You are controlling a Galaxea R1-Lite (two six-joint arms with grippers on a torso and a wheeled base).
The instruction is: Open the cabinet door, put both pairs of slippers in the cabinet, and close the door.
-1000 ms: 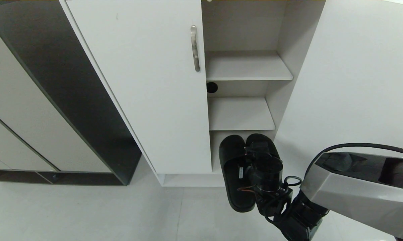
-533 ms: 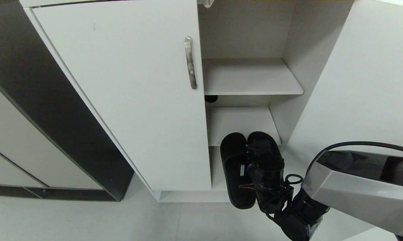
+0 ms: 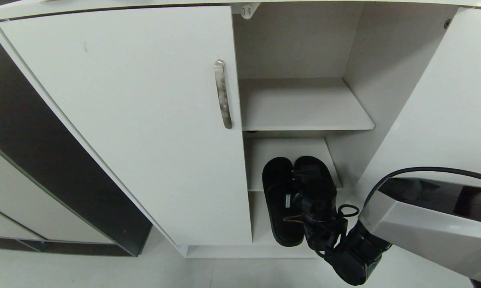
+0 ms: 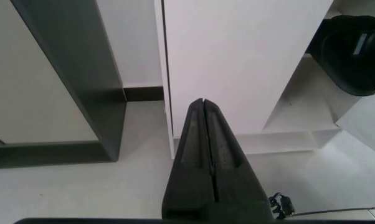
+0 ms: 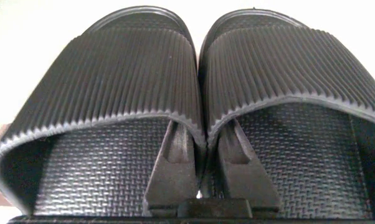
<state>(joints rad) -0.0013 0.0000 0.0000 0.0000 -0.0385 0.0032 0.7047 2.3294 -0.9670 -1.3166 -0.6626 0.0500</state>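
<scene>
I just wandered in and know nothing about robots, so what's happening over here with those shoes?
A two-armed robot is putting slippers away. Its right gripper pinches a pair of black slippers together, one finger inside each, and holds them at the lower shelves of a white cabinet. The right door is open and the left door is shut. The left gripper is shut on nothing, above the floor near the cabinet.

Left gripper (image 4: 203, 109) black, wedge-shaped — right arm (image 3: 428, 232) silver-grey shell, black cable (image 3: 420, 170).
</scene>
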